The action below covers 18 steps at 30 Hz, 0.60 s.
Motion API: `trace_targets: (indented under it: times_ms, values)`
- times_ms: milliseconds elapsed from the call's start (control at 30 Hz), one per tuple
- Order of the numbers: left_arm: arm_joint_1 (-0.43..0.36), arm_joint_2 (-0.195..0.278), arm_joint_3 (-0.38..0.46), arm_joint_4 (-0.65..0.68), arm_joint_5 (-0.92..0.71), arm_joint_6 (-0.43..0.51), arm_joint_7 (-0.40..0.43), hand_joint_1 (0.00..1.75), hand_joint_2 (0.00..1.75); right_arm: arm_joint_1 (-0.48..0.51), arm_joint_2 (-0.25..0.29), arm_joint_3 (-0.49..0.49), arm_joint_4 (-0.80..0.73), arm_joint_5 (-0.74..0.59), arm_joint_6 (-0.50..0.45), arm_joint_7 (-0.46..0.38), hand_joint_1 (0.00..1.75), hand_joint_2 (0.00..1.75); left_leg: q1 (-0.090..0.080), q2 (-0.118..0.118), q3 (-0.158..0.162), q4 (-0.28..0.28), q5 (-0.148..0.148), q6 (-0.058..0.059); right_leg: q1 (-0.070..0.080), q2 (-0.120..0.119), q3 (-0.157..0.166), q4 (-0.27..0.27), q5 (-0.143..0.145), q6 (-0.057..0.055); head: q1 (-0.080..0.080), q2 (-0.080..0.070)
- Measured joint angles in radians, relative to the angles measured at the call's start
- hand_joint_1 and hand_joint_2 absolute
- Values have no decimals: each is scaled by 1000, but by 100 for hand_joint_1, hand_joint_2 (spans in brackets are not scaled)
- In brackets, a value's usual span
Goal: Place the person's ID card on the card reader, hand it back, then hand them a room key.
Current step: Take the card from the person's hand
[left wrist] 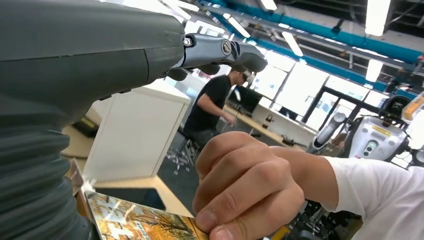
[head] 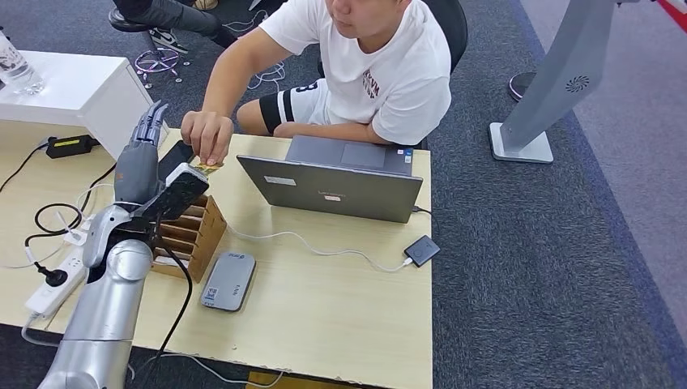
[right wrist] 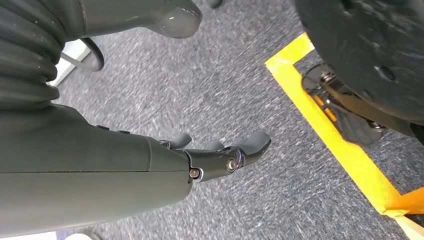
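Now you are reaching to take a card (left wrist: 145, 222) from the person near the back edge of the counter (head: 340, 308). Your left hand (head: 139, 166) fingers are reaching forward; they are not holding the card yet. The person's hand (head: 206, 134) is pinching it. Next, close your left hand on the card.

Card (left wrist: 145, 222): orange and yellow autumn-tree picture.
Left hand (head: 142, 154): grey.
Card reader (head: 228, 281): grey, beside the laptop.
Laptop (head: 336, 185): grey.
Card holder (head: 193, 233): brown wood.
Table (head: 324, 308): pale wood grain.
Person's shirt (head: 389, 69): white.
Carpet (head: 551, 243): dark grey speckled.
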Motion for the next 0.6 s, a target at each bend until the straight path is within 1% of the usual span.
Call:
trace_targets:
  times_ms: [233, 367, 467, 500, 600]
  values:
    - [-15, 75, -152, -26, -157, 76, 60, 0, 175, 0, 0, 33, 0, 44, -43, 11, 0, 175, 0, 0, 0, 0, 0, 0, 0, 0, 0, 0, 0, 0, 0, 0]
    - [-20, 101, -203, -34, -210, 97, 82, 1, 175, 0, 0, 40, -1, 58, -62, 22, 0, 175, 0, 0, 0, 0, 0, 0, 0, 0, 0, 0, 0, 0, 0, 0]
    - [-21, 110, -222, -37, -216, 98, 86, 85, 175, -1, 0, 42, -1, 58, -64, 26, 0, 175, 0, 0, 0, 0, 0, 0, 0, 0, 0, 0, 0, 0, 0, 0]
    - [-21, 113, -226, -37, -217, 98, 86, 127, 175, -1, 0, 43, -2, 58, -64, 29, 0, 175, 0, 0, 0, 0, 0, 0, 0, 0, 0, 0, 0, 0, 0, 0]
    - [-21, 117, -234, -37, -215, 97, 86, 175, 175, -1, 0, 45, -3, 58, -67, 34, 0, 175, 0, 0, 0, 0, 0, 0, 0, 0, 0, 0, 0, 0, 0, 0]
